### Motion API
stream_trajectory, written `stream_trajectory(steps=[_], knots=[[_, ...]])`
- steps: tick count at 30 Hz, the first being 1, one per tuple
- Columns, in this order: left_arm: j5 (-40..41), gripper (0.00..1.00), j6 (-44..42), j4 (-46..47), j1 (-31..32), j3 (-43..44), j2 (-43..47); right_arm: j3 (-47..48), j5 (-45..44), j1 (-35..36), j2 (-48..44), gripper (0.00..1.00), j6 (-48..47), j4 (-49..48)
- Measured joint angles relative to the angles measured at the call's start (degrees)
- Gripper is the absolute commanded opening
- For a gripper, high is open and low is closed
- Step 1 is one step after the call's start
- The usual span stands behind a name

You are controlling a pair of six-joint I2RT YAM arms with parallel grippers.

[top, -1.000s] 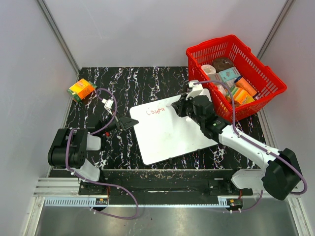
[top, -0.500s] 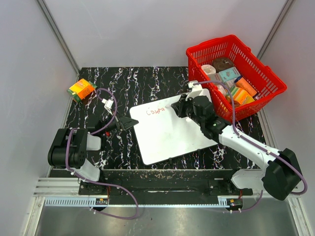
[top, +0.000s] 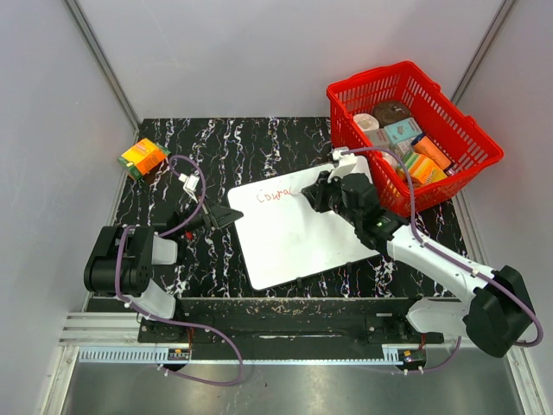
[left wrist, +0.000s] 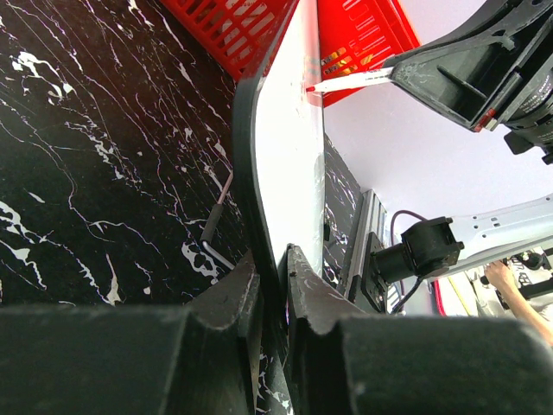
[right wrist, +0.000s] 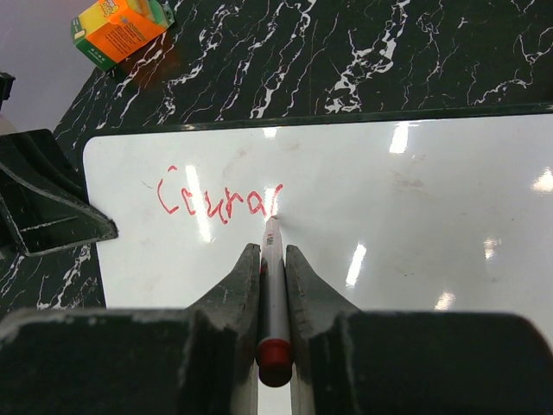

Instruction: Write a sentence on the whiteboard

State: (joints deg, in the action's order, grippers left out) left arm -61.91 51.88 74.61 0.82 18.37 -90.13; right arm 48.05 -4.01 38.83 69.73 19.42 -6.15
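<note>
The right fingers (right wrist: pixel 232 294) pinch a slim white marker (right wrist: pixel 272 233), its tip touching the glossy whiteboard (right wrist: pixel 449 216) just ahead, where the red sentence (right wrist: pixel 216 201) has gained a stroke since earlier. The left wrist view shows the left fingers (left wrist: pixel 226 298) clamped on the board's thin black edge.

The thin red handwritten sentence (top: pixel 276 194) on the flat white rectangular whiteboard (top: pixel 298 242) has grown from 5 letters to 6. The right gripper (top: pixel 313 195), clamping a slim white marker (right wrist: pixel 274 277), has shifted slightly toward the table's near edge.
</note>
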Motion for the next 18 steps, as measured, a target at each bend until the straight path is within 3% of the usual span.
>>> stream_trajectory(steps=[18], knots=[[0.0, 0.0, 0.0, -0.2, 0.0, 0.0, 0.0, 1.3, -3.2, 0.0, 0.8, 0.0, 0.1, 0.0]])
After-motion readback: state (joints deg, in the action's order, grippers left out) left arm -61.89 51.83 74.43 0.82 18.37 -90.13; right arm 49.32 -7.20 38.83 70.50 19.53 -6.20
